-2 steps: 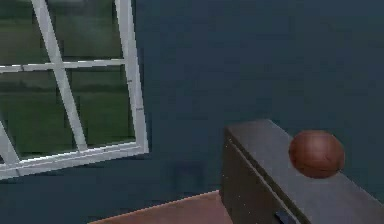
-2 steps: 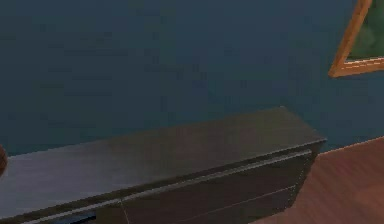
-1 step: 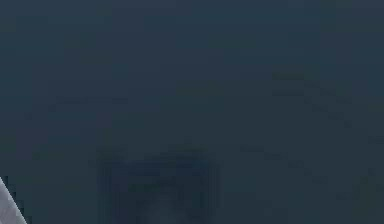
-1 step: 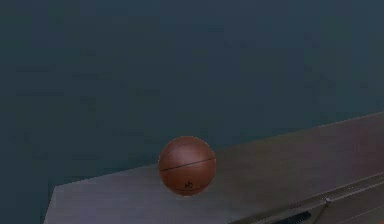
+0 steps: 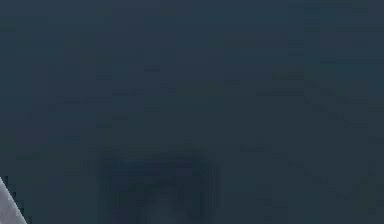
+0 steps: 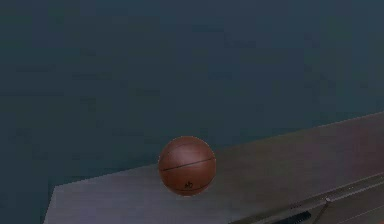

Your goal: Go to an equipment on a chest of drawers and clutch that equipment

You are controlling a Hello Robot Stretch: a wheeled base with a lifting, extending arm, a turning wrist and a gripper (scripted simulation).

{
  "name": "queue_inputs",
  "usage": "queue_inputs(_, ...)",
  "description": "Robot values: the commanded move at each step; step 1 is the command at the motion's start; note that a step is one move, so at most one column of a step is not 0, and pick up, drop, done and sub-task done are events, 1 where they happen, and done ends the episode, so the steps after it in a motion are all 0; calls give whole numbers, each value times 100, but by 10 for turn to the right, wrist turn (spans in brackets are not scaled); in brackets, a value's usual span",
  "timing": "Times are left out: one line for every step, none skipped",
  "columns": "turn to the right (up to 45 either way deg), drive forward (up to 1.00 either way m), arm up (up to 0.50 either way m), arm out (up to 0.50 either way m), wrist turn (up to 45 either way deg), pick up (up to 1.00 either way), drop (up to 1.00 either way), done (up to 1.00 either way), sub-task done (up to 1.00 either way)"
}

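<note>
An orange-brown basketball [image 6: 187,165] rests on the dark grey top of a chest of drawers [image 6: 290,165] in the arm side view, near the top's left end. The chest's top runs from the lower left up to the right edge, with a drawer front [image 6: 350,205] at the bottom right.
A dark blue-grey wall [image 6: 190,70] rises right behind the chest. In the forward view the same dark wall [image 5: 190,90] stands close ahead, with a small pale strip of floor [image 5: 12,208] at the bottom left corner.
</note>
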Motion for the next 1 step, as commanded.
queue_inputs(0,0,38,0,0,0,0,0,0)
